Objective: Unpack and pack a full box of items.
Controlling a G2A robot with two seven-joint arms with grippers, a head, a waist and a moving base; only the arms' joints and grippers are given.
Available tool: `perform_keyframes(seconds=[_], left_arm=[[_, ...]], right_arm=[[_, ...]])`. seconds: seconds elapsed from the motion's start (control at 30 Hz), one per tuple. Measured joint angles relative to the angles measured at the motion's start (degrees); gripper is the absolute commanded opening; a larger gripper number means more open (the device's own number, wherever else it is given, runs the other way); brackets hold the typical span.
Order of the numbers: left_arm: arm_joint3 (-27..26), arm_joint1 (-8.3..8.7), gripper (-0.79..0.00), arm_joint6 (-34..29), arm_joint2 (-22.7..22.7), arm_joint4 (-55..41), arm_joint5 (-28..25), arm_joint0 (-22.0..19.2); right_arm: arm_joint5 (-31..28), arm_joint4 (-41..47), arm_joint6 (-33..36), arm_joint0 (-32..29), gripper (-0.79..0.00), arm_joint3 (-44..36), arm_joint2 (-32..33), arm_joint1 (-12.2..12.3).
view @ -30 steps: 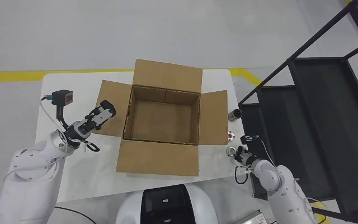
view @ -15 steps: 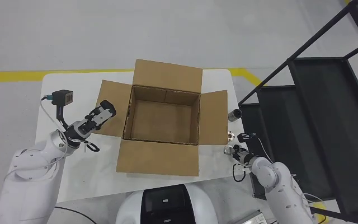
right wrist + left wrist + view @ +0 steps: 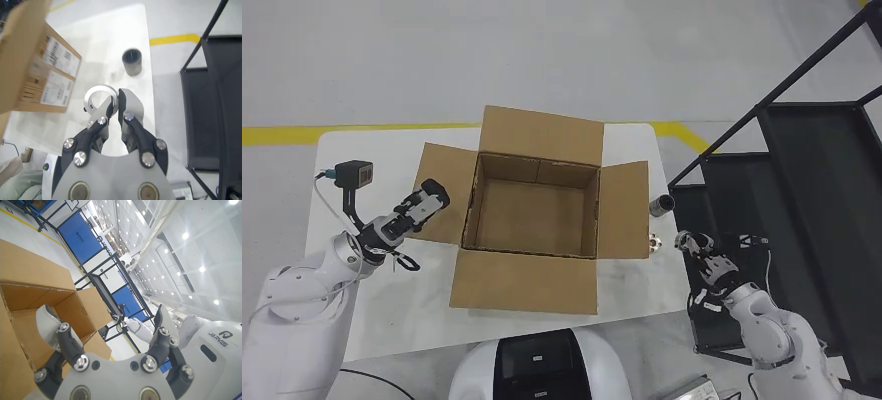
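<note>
The open cardboard box (image 3: 525, 282) stands mid-table with its flaps spread and a bare bottom; its inner wall (image 3: 28, 294) faces the left wrist view. Left of the box, above the left flap, my left gripper (image 3: 427, 200) (image 3: 102, 311) is open with nothing between its fingers. A silver metal ring (image 3: 98, 96) is pinched by its wall in my right gripper (image 3: 116, 101), which is shut on it. In the top view the right gripper (image 3: 683, 242) is past the box's right flap, at the table's right edge. A short dark cylinder (image 3: 663, 204) (image 3: 132, 63) stands just beyond it.
A black metal rack (image 3: 782, 200) (image 3: 206, 113) stands close against the table's right side. The white table (image 3: 362, 160) has bare room left of the box and along its front. The box's right outer wall carries printed labels.
My right arm rose near the table's right edge, and its wrist turned. The left arm and the box stayed still.
</note>
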Motion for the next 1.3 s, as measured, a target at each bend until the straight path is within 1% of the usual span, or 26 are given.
perform_keyframes(seconds=[0.1,0.2,0.3,0.37,0.47,0.57,0.67,0.7,0.8,0.9,1.0,1.13,1.17,1.2,1.23,1.3], left_arm=[[0.00,0.00,0.000,0.00,0.00,0.00,0.00,0.00],[0.00,0.00,0.000,0.00,0.00,0.00,0.00,0.00],[0.00,0.00,0.000,0.00,0.00,0.00,0.00,0.00],[0.00,0.00,0.000,0.00,0.00,0.00,0.00,0.00],[0.00,0.00,0.000,0.00,0.00,0.00,0.00,0.00],[0.00,0.00,0.000,0.00,0.00,0.00,0.00,0.00],[0.00,0.00,0.000,0.00,0.00,0.00,0.00,0.00],[0.00,0.00,0.000,0.00,0.00,0.00,0.00,0.00],[0.00,0.00,0.000,0.00,0.00,0.00,0.00,0.00],[0.00,0.00,0.000,0.00,0.00,0.00,0.00,0.00],[0.00,0.00,0.000,0.00,0.00,0.00,0.00,0.00],[0.00,0.00,0.000,0.00,0.00,0.00,0.00,0.00],[0.00,0.00,0.000,0.00,0.00,0.00,0.00,0.00],[0.00,0.00,0.000,0.00,0.00,0.00,0.00,0.00],[0.00,0.00,0.000,0.00,0.00,0.00,0.00,0.00],[0.00,0.00,0.000,0.00,0.00,0.00,0.00,0.00]], right_arm=[[-2.18,-1.32,-4.06,-2.07,-0.785,-5.59,0.45,-0.12],[-2.01,-5.84,-4.85,-2.45,-0.785,-11.49,-0.67,-0.13],[-0.96,-11.80,-3.35,-1.23,-0.785,-16.59,-3.31,-0.07],[-0.83,-13.93,-1.94,0.27,-0.785,-18.42,-5.15,-0.01],[0.08,-16.99,2.19,4.70,-0.785,-19.40,-9.14,0.09],[1.37,-19.34,7.91,11.78,-0.785,-17.49,-15.18,0.05],[3.91,-21.01,14.87,20.47,-0.785,-13.35,-22.73,-0.37],[4.99,-21.86,17.39,23.98,-0.785,-11.41,-26.10,-0.66],[7.78,-24.02,22.81,31.98,-0.785,-6.47,-34.38,-1.61],[11.23,-26.51,27.21,38.67,-0.785,-0.45,-41.53,-2.74],[14.81,-27.33,29.20,43.95,-0.785,5.88,-47.15,-4.02],[17.30,-25.99,29.69,48.41,-0.785,12.52,-51.34,-5.34],[17.45,-25.66,29.69,49.13,-0.576,13.66,-51.96,-5.58],[17.49,-25.16,29.67,49.90,-0.015,14.94,-52.61,-5.84],[17.48,-24.85,29.70,50.36,0.000,15.67,-52.99,-6.00],[17.35,-24.51,29.71,50.95,0.000,16.57,-53.54,-6.24]])
